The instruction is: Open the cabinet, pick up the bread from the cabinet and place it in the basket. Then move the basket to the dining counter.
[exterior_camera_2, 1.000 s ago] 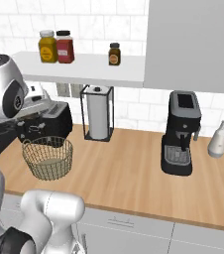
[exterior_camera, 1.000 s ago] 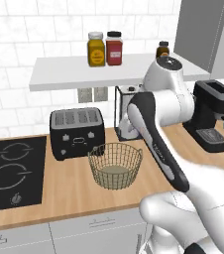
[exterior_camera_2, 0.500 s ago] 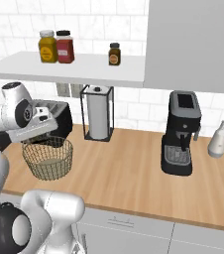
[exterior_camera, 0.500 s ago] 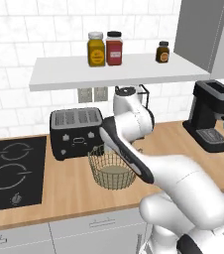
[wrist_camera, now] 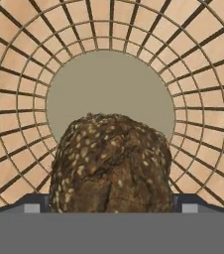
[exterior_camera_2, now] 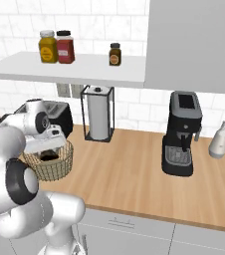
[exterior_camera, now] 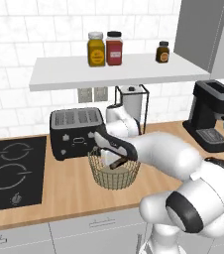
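Observation:
The tan wire basket (exterior_camera: pixel 100 179) stands on the wooden counter in front of the black toaster. My gripper (exterior_camera: pixel 116 161) reaches down inside it, shut on the bread (exterior_camera: pixel 119 162), a dark brown lumpy roll. From the right base view the bread (exterior_camera_2: pixel 49 157) sits low within the basket (exterior_camera_2: pixel 59 167), under my gripper (exterior_camera_2: pixel 48 152). Looking along the hand, the speckled bread (wrist_camera: pixel 111 163) sits between my fingertips (wrist_camera: pixel 32 206), just above the basket's flat beige bottom (wrist_camera: pixel 109 84). The dining counter is out of view.
A toaster (exterior_camera: pixel 77 131) stands right behind the basket, with a paper towel holder (exterior_camera: pixel 133 101) beside it. The black hob (exterior_camera: pixel 10 171) lies to the left and a coffee machine (exterior_camera: pixel 212 114) to the right. A shelf (exterior_camera: pixel 114 72) carries spice jars beside a grey wall cabinet (exterior_camera_2: pixel 194 45).
My arm has swung left from the cabinet side and come down, carrying the bread into the basket. The basket has stayed in place.

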Robot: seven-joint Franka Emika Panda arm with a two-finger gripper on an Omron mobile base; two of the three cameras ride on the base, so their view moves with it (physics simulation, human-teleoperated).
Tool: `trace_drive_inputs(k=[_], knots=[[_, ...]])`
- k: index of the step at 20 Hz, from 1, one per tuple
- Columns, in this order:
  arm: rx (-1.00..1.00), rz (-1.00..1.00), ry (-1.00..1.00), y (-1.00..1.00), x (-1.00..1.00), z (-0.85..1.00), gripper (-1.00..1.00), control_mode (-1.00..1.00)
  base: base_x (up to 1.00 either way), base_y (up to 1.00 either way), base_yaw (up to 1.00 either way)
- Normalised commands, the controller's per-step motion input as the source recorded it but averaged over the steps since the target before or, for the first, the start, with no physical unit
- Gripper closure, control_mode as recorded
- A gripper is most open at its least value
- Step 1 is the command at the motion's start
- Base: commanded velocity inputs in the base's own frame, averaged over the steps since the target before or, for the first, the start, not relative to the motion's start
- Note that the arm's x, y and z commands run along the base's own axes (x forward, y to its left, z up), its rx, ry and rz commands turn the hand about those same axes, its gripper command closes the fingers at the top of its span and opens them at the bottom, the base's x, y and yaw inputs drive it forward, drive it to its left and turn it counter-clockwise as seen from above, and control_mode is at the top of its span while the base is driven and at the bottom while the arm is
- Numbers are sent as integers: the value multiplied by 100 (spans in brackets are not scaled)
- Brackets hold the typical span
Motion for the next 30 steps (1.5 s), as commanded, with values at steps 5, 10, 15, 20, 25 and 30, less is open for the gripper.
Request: trace_drive_inputs(k=[5, 10, 15, 20, 25, 30], knots=[[0, -5, 6, 0, 38, -56, 100, -100, 0, 0, 0], [0, -5, 0, 0, 23, -35, 100, -100, 0, 0, 0], [0, -5, 0, 4, 1, -37, -100, -100, 0, 0, 0], [0, -9, -14, 0, -14, 6, -100, -100, 0, 0, 0], [0, -11, -19, 0, -6, 24, -100, -100, 0, 0, 0], [0, -8, -13, 0, -2, 25, -100, -100, 0, 0, 0]])
